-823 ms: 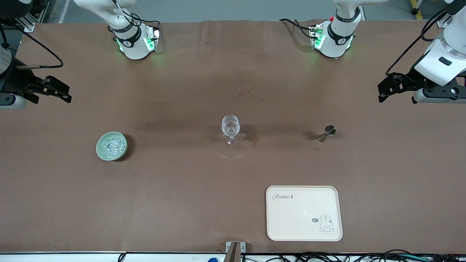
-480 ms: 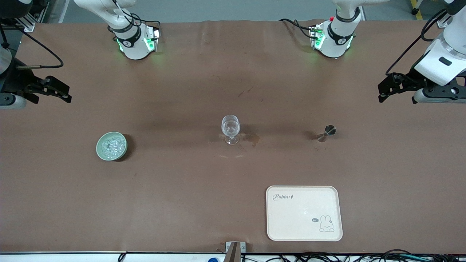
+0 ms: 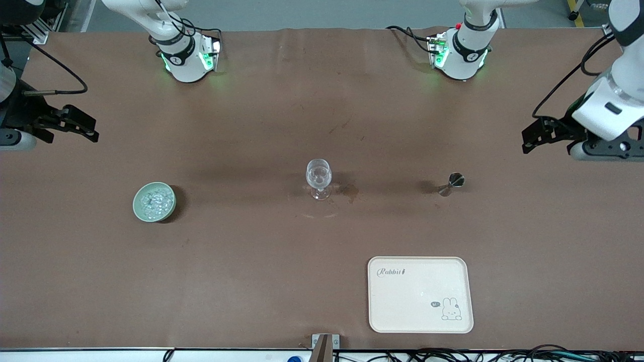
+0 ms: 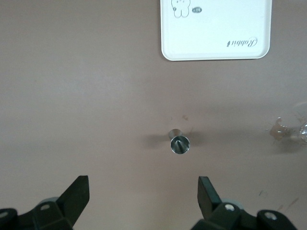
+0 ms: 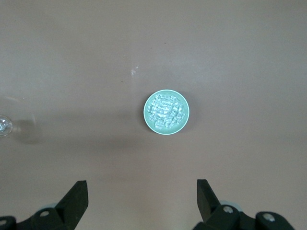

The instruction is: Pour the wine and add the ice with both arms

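The left wrist view looks straight down into a small metal jigger [image 4: 180,143], a shiny cone the front view shows only sidelong. The right wrist view resolves the ice [image 5: 166,111] as glassy lumps heaped in a round pale green bowl [image 5: 148,120] toward the right arm's end of the brown bench [image 3: 251,261]. A clear stemmed glass [image 3: 318,178] stands mid-bench, well apart from both. The left end effector [image 3: 534,137] and right end effector [image 3: 80,124] hang over bare bench ends, fingers apart, empty. A cream rounded tray [image 3: 387,317] lies nearest the front camera.
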Robot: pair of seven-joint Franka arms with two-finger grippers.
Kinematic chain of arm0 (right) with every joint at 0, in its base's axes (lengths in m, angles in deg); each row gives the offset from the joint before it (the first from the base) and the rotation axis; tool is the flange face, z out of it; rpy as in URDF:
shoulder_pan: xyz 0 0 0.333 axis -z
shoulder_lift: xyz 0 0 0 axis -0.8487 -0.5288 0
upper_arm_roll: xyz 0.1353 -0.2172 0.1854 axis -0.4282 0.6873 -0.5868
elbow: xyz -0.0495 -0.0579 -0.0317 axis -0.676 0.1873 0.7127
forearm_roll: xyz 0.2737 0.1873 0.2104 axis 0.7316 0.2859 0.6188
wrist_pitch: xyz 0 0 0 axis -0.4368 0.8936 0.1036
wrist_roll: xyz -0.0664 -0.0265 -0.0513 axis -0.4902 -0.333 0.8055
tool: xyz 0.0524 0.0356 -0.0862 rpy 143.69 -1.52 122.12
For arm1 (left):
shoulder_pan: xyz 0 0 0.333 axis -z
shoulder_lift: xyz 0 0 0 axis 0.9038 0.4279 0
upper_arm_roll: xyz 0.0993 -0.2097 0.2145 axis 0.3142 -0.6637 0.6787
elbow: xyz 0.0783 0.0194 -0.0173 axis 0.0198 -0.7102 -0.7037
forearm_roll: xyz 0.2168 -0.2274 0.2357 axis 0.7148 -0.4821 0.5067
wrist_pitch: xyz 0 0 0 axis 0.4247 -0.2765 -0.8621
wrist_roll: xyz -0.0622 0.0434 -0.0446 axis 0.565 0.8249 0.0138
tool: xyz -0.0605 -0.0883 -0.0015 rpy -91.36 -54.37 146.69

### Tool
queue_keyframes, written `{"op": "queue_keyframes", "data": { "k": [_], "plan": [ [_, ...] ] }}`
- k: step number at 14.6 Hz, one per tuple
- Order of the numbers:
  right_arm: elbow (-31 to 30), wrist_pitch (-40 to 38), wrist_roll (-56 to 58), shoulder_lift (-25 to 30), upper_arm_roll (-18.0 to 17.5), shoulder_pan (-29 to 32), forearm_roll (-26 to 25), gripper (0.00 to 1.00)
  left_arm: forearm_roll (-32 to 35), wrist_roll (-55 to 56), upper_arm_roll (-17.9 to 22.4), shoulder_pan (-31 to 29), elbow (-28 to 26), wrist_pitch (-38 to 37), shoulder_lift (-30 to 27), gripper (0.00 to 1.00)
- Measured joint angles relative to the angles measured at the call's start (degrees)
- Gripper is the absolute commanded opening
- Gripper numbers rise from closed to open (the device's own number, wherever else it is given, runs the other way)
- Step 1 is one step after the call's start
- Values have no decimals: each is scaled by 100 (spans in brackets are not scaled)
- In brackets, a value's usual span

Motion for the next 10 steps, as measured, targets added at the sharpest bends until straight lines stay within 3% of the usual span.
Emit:
{"op": "queue_keyframes", "data": {
  "k": [5,10],
  "plan": [
    [-66,185,24,-21,48,27,0,100,0,104,4,-90,0,-3,320,100],
    [-833,1326,70,-159,69,179,0,100,-5,863,8,-335,-96,-13,616,98]
  ]
}}
